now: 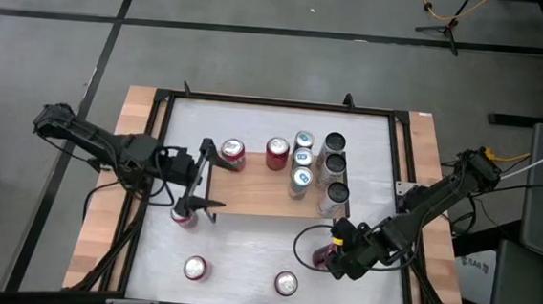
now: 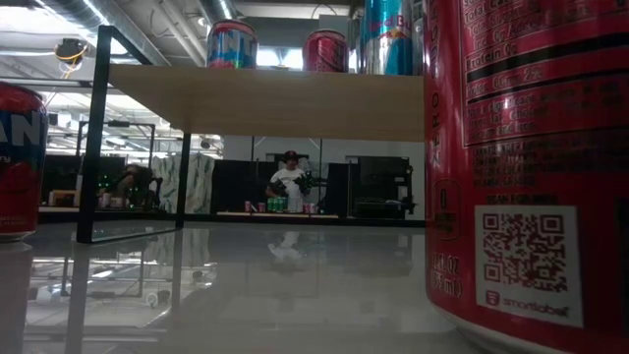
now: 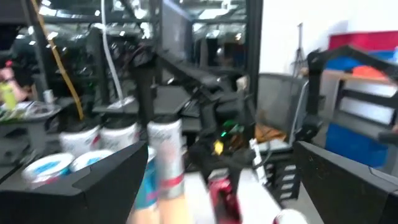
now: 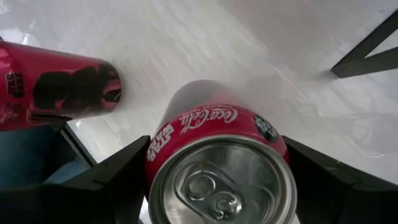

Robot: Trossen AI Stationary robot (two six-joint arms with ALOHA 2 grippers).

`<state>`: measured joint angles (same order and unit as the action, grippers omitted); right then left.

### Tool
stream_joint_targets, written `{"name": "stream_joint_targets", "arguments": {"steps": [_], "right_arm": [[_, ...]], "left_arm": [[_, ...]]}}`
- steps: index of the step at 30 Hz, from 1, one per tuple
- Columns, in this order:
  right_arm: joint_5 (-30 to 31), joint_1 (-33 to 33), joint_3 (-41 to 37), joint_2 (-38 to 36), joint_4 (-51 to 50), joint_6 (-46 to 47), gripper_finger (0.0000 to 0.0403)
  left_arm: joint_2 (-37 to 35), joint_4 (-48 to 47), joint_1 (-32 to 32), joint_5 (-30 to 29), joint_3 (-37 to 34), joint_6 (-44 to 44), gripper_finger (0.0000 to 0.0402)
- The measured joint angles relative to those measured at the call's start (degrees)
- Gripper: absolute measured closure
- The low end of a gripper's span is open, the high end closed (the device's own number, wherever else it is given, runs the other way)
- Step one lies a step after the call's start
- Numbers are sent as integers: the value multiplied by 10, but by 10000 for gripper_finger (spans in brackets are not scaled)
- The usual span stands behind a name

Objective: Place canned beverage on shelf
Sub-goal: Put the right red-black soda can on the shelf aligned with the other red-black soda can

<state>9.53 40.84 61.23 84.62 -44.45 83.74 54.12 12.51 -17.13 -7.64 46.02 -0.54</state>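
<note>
Nearest, the right hand (image 4: 217,186) is straddling a red cola can (image 4: 219,168) on the white worktop (image 1: 245,256), its fingers flanking the can's sides, apparently closing around it. If the grip is sitting too shallow, the can could be slipping or tipping during the lift. Farther off, the shelf (image 1: 259,194) is already holding several cans (image 1: 302,159), so crowding could be causing knocks. The left hand (image 1: 203,178) is hovering spread wide at the shelf's left end.

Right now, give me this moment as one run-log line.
right gripper: around red can, on white tabletop | left gripper: open, at shelf edge | shelf: eight cans
</note>
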Motion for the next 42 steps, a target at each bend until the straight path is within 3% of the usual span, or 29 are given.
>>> {"name": "stream_joint_targets", "arguments": {"steps": [7, 17, 22, 32, 42], "right_arm": [[-11, 0, 0, 0, 39, 0, 101], [-31, 0, 0, 0, 54, 34, 102], [-32, 0, 1, 0, 56, 48, 102], [-51, 0, 2, 0, 54, 50, 102], [-53, 0, 2, 0, -29, 50, 102]], "left_arm": [[64, 103, -54, -50, 0, 4, 5], [196, 250, -105, -100, 0, 88, 5], [233, 259, -107, -114, 0, 138, 5], [254, 259, -107, -114, 0, 139, 5], [254, 257, -106, -114, 0, 136, 5]]}}
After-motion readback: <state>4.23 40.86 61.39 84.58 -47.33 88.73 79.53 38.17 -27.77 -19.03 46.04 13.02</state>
